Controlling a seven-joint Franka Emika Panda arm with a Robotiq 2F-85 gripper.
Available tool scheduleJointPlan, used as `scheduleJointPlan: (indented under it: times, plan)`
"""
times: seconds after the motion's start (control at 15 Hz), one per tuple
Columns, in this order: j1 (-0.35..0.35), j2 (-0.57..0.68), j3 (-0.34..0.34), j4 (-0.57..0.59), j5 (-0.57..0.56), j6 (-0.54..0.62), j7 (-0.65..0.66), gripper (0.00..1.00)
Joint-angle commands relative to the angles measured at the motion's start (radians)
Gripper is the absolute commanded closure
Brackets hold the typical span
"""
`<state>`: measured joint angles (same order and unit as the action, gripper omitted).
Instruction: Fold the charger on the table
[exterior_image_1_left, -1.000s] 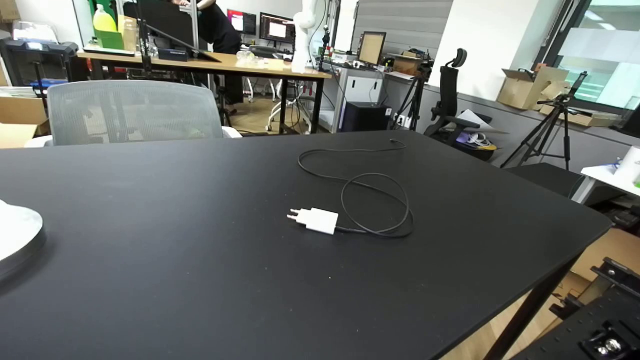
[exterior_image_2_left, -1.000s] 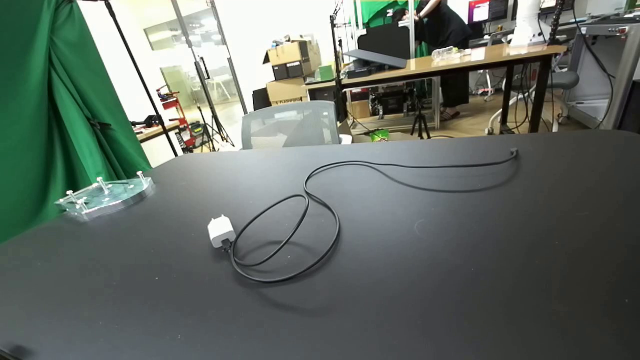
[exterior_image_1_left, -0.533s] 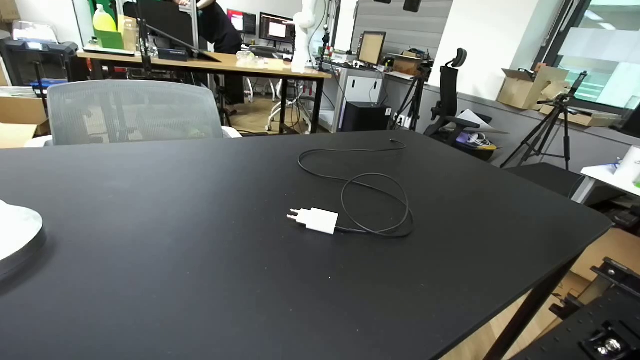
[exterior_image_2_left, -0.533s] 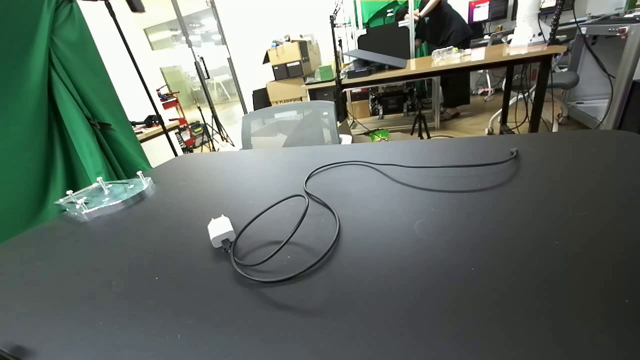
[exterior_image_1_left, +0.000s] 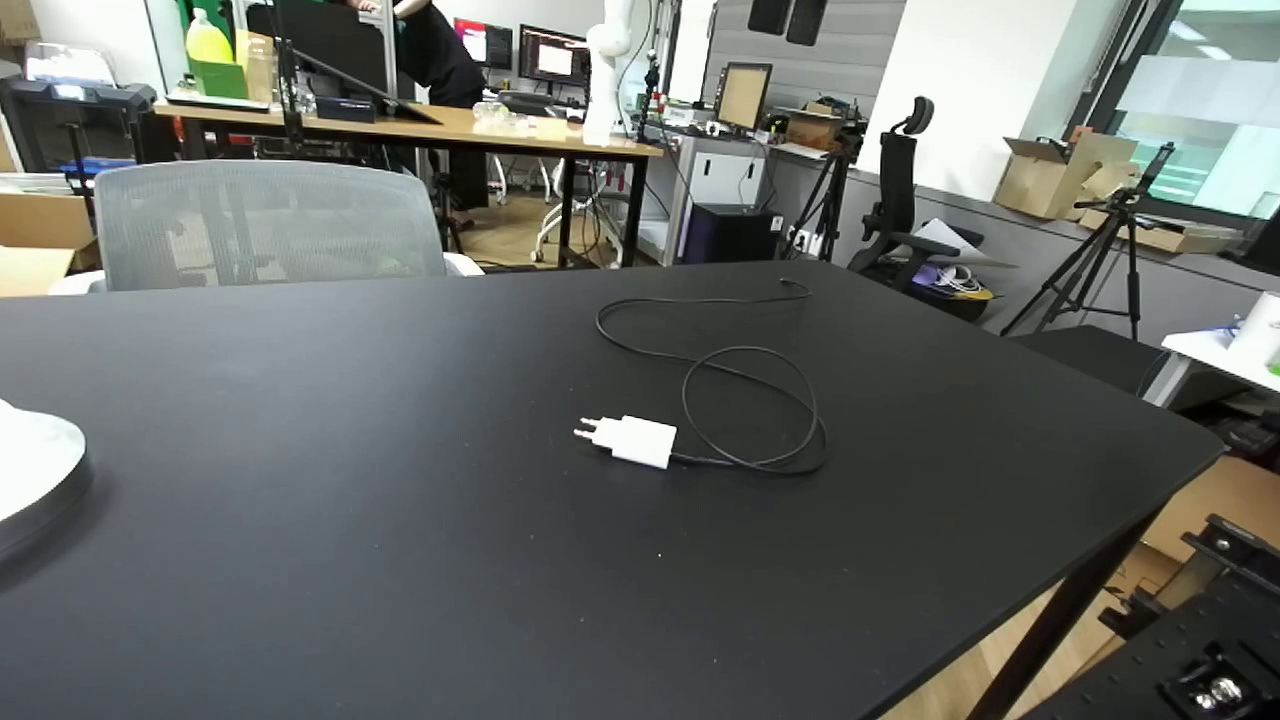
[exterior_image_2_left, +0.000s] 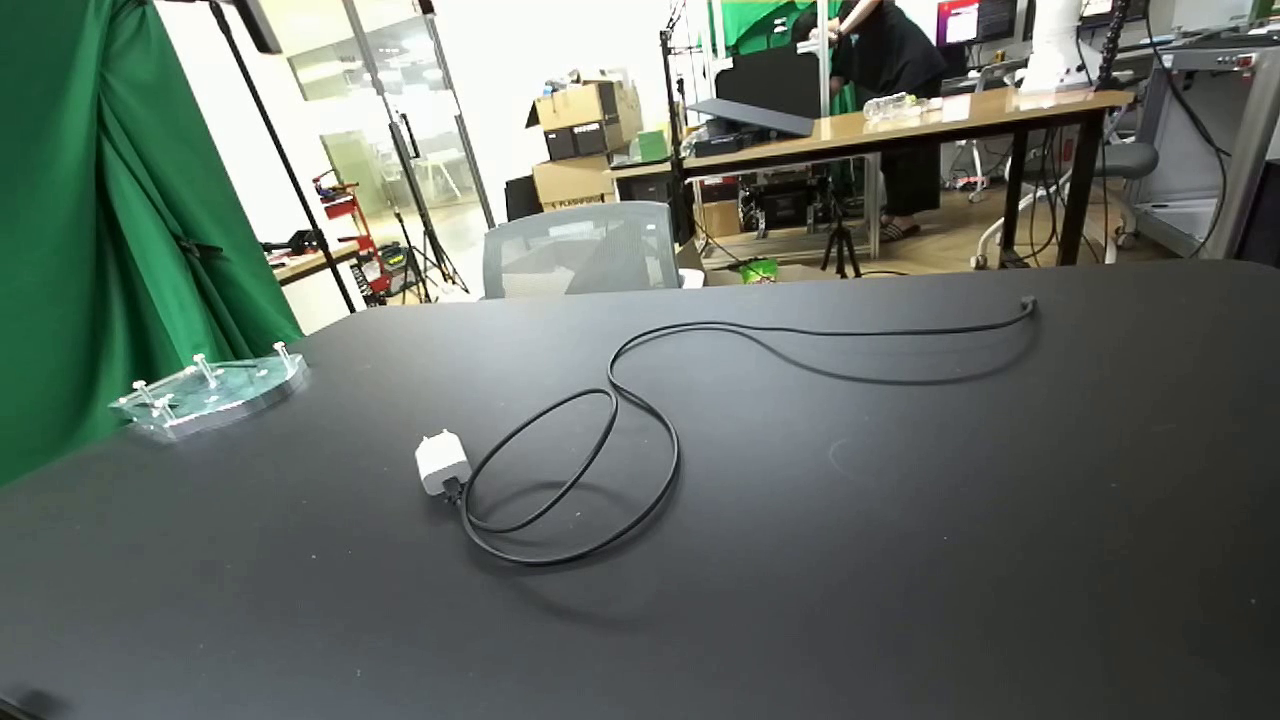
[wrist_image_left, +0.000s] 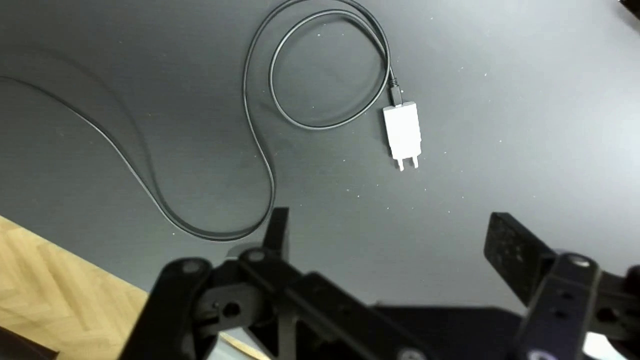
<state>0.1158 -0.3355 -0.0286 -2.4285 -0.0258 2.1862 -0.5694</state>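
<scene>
A white charger plug lies flat on the black table in both exterior views (exterior_image_1_left: 638, 442) (exterior_image_2_left: 442, 463) and in the wrist view (wrist_image_left: 403, 131). Its thin black cable (exterior_image_1_left: 745, 348) (exterior_image_2_left: 540, 563) (wrist_image_left: 315, 128) forms one loop beside the plug, then runs off in a loose curve. The cable's far end is out of view in the wrist view. My gripper (wrist_image_left: 390, 220) is open, its fingers wide apart, with nothing between them. Its dark fingertips (exterior_image_1_left: 788, 20) show at the top edge of an exterior view, high above the table. The rest of the arm is out of view.
The black table (exterior_image_1_left: 350, 550) has an edge with wooden floor (wrist_image_left: 60, 295) beyond it in the wrist view. A clear plate with white bolts (exterior_image_2_left: 215, 395) lies at the table's edge. A white round-edged object (exterior_image_1_left: 35, 465) stands at the left. A grey chair (exterior_image_1_left: 270, 225) stands behind the table.
My gripper's dark fingers have come down into the top edge of both exterior views and hang lower than half a second ago. The charger and cable have not moved.
</scene>
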Motion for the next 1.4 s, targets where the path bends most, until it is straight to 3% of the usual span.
scheduleJointPlan:
  times: [0.0,0.13,0.4,0.47,0.53,0.73,0.87,1.07,1.33]
  plan:
    - [-0.018,0.075,-0.036,0.043,0.010,0.037,-0.031,0.00]
    - [-0.050,0.132,-0.084,0.074,0.036,0.046,-0.059,0.00]
    - [-0.134,0.232,-0.199,0.137,0.163,0.000,-0.267,0.00]
    - [-0.156,0.252,-0.206,0.163,0.198,-0.062,-0.266,0.00]
    - [-0.155,0.203,-0.166,0.093,0.149,0.014,-0.237,0.00]
    - [-0.192,0.246,-0.185,0.132,0.186,-0.032,-0.276,0.00]
    - [-0.199,0.272,-0.166,0.141,0.110,0.017,-0.187,0.00]
    - [-0.230,0.384,-0.174,0.269,-0.023,-0.045,-0.175,0.00]
    - [-0.299,0.557,-0.188,0.496,-0.083,-0.240,-0.409,0.00]
